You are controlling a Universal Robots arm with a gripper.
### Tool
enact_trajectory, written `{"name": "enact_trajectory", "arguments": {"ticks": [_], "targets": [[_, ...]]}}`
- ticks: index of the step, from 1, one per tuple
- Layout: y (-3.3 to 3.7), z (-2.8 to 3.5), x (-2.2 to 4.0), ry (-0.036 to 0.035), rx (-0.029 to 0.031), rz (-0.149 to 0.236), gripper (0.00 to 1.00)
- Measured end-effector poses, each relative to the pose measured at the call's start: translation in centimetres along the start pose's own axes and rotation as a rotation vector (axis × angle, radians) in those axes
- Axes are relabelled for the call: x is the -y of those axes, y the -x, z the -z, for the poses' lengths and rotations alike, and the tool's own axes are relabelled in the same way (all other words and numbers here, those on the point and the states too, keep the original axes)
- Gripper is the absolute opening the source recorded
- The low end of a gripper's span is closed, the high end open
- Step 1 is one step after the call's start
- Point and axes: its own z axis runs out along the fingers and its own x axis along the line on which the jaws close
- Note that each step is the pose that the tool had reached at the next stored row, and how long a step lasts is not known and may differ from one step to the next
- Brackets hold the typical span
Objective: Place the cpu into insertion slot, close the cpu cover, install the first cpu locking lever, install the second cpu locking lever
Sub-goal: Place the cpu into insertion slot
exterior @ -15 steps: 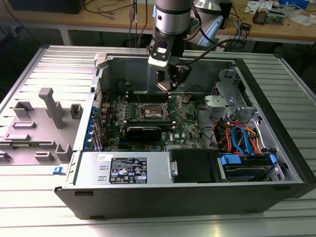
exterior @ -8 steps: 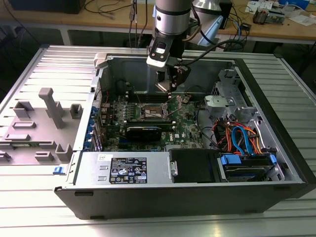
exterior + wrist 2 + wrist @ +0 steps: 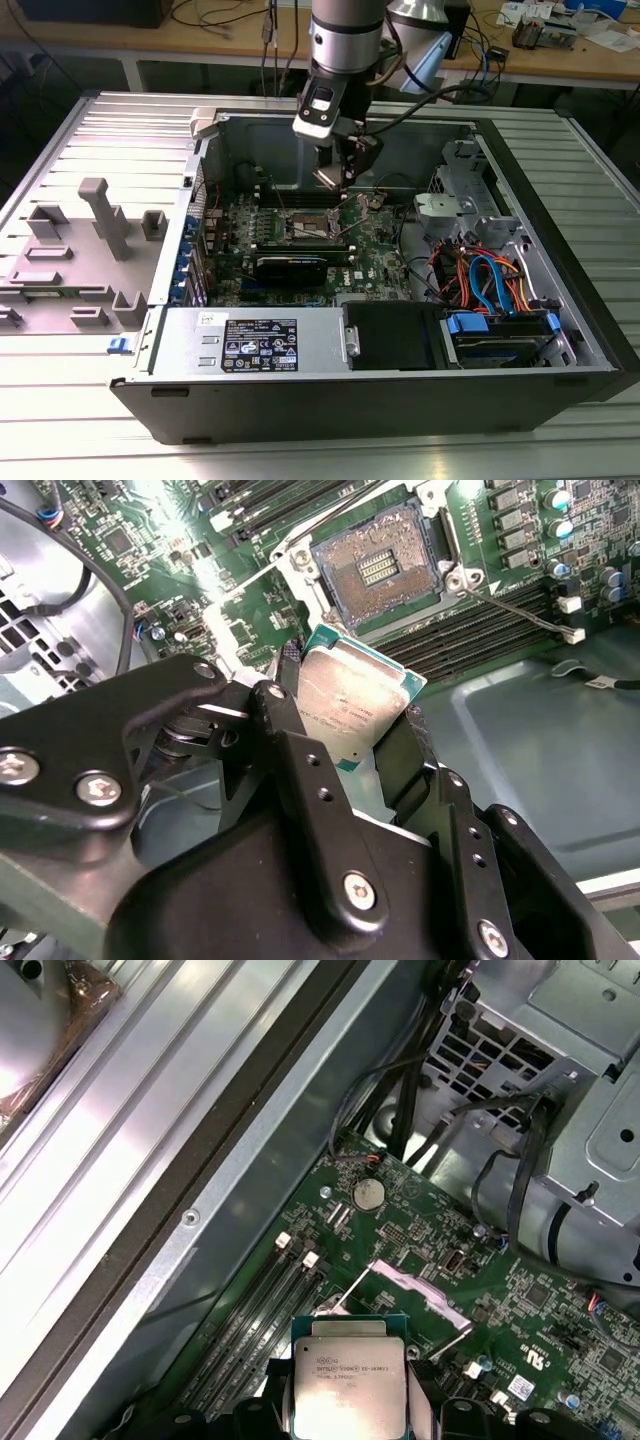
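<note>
Black gripper (image 3: 345,720) clamps the cpu (image 3: 360,695), dull silver lid on teal edging, tilted, clear of the uncovered insertion slot (image 3: 378,568), contacts exposed, inside the open computer case (image 3: 400,410).

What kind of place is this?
Probably a robotics lab or electronics workshop. An opened desktop computer case lies on a ribbed metal table. A wooden workbench strewn with cables stands behind it. A robot arm has a gripper holding a cpu above the motherboard.
</note>
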Motion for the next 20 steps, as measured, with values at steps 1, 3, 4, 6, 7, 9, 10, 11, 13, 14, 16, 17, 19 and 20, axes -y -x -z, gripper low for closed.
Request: {"name": "enact_trajectory", "arguments": {"ticks": [1,3,4,6,7,9,10,11,13,14,16,17,19,20], "targets": [[-0.05,-0.08,0.08,-0.0002,-0.0001,-0.002,0.54],[-0.08,-0.24,0.15,-0.0011,-0.0004,-0.009,0.54],[-0.09,-0.31,0.16,-0.002,-0.0007,-0.015,0.54],[-0.09,-0.41,0.18,-0.0037,-0.0001,-0.048,0.54],[-0.09,-0.44,0.18,-0.004,0.0001,-0.056,0.54],[-0.09,-0.44,0.18,-0.0042,0.0003,-0.06,0.54],[-0.09,-0.46,0.18,-0.004,0.0002,-0.06,0.54],[-0.09,-0.46,0.18,-0.004,0.0003,-0.061,0.54],[-0.09,-0.46,0.18,-0.004,0.0002,-0.061,0.54],[-0.09,-0.46,0.18,-0.004,0.0003,-0.061,0.54],[-0.09,-0.45,0.18,-0.004,0.0003,-0.061,0.54],[-0.09,-0.46,0.18,-0.004,0.0003,-0.061,0.54],[-0.09,-0.46,0.18,-0.004,0.0003,-0.061,0.54],[-0.09,-0.46,0.18,-0.004,0.0003,-0.061,0.54]]}}
